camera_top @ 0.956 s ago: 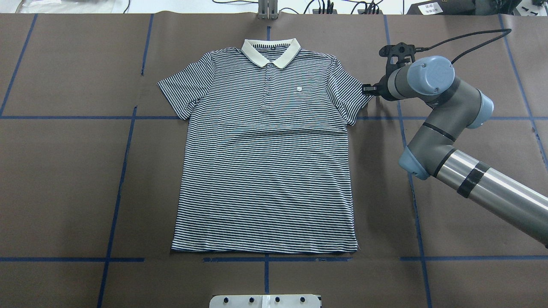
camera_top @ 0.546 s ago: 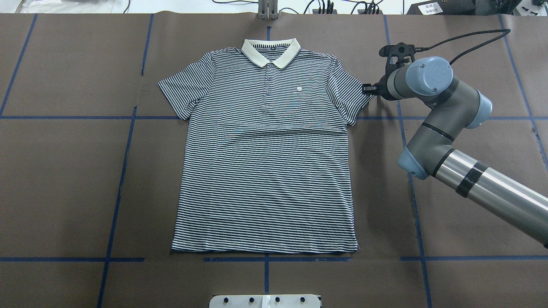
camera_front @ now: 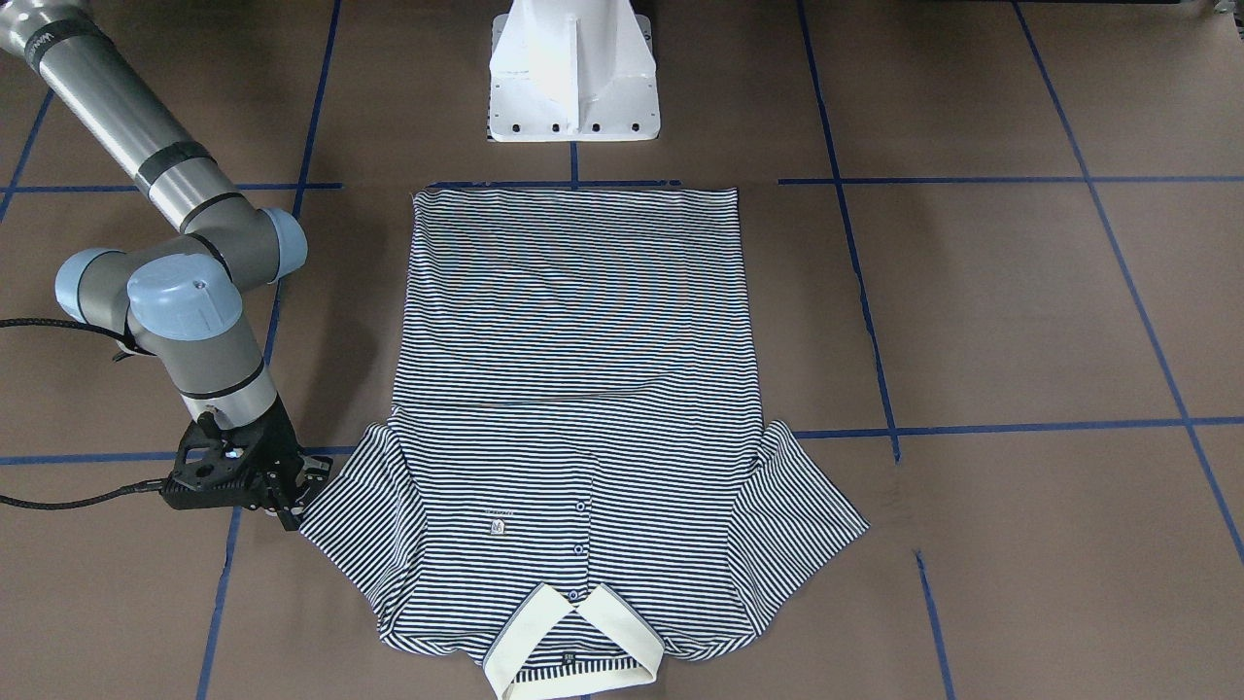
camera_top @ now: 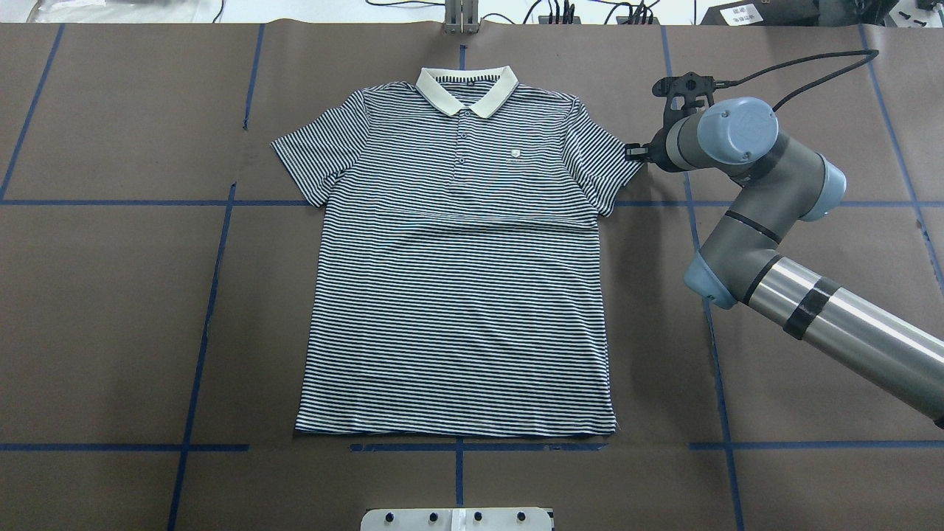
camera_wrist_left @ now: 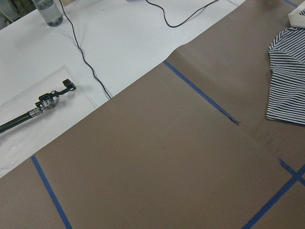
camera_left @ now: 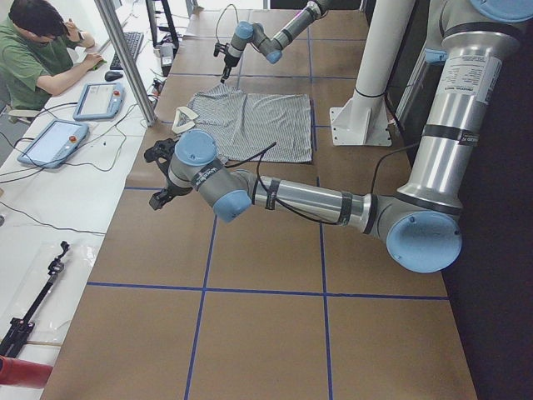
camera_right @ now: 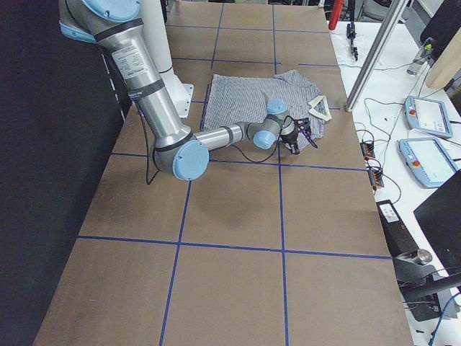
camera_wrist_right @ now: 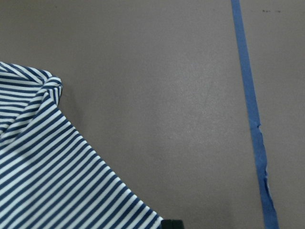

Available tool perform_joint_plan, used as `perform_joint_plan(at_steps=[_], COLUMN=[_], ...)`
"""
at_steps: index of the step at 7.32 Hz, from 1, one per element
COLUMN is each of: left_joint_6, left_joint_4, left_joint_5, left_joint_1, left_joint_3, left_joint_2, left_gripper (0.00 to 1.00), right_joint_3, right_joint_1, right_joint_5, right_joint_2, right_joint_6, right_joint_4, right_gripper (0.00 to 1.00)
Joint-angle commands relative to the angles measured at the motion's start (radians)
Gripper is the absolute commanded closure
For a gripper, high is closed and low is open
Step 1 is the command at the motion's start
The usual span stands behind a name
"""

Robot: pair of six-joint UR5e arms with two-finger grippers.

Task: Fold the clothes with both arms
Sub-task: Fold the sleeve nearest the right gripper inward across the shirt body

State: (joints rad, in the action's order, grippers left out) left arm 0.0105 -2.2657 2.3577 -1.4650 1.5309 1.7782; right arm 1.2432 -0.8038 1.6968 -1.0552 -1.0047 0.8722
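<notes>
Shirt first, from the front-facing camera: the striped polo shirt (camera_front: 573,321) lies flat and face up on the brown surface (camera_front: 1020,321). Its hem points toward the white pedestal (camera_front: 573,78), its cream collar (camera_front: 573,637) is at the far end, and both sleeves are spread. My right tool (camera_front: 303,491) sits low at the outer edge of one sleeve (camera_front: 355,506), touching it or just beside it.

Overhead, the tool tips meet that sleeve's cuff corner; the left arm is out of frame.

From the left-end camera, the left tool (camera_left: 161,177) hangs over bare paper, well apart from the shirt. I cannot tell from there whether it is spread or closed. The right-end camera is too small to add anything.

The left wrist camera catches only the other sleeve (camera_wrist_left: 288,76) at its frame edge.

The right wrist camera looks down on the sleeve corner, with one black fingertip (camera_wrist_right: 170,223) at the bottom. The right tool is closed; it may be pinching cloth.

I judge the step is grasping this sleeve. To do it well I'd slide one finger under the cuff, bite both layers shallowly and check the hold before lifting. I'd also bring the left tool to the matching sleeve.
</notes>
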Motion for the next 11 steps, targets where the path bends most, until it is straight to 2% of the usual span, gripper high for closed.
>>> perform_joint_plan(at_steps=[1, 2, 4, 6, 7, 9, 11], left_joint_6=[0.0, 0.0, 0.0, 0.0, 0.0, 0.0, 0.0], left_joint_4=[0.0, 0.0, 0.0, 0.0, 0.0, 0.002, 0.002], left_joint_5=[0.0, 0.0, 0.0, 0.0, 0.0, -0.002, 0.0], left_joint_1=[0.0, 0.0, 0.0, 0.002, 0.002, 0.0, 0.0], left_joint_3=[-0.002, -0.003, -0.003, -0.003, -0.005, -0.005, -0.006], left_joint_2=[-0.002, -0.003, -0.003, -0.005, -0.005, -0.005, -0.008], left_gripper=[0.0, 0.0, 0.0, 0.0, 0.0, 0.0, 0.0], right_joint_3=[0.01, 0.034, 0.061, 0.053, 0.039, -0.106, -0.136], right_joint_1=[0.0, 0.0, 0.002, 0.069, 0.101, 0.146, 0.182], right_joint_5=[-0.008, -0.008, -0.029, -0.106, -0.147, -0.231, -0.279], right_joint_2=[0.052, 0.088, 0.156, 0.309, 0.36, 0.487, 0.508], right_joint_6=[0.0, -0.008, -0.04, -0.194, -0.263, -0.359, -0.376], right_joint_4=[0.078, 0.176, 0.284, 0.456, 0.479, 0.479, 0.476], right_gripper=[1.0, 1.0, 1.0, 1.0, 1.0, 1.0, 1.0])
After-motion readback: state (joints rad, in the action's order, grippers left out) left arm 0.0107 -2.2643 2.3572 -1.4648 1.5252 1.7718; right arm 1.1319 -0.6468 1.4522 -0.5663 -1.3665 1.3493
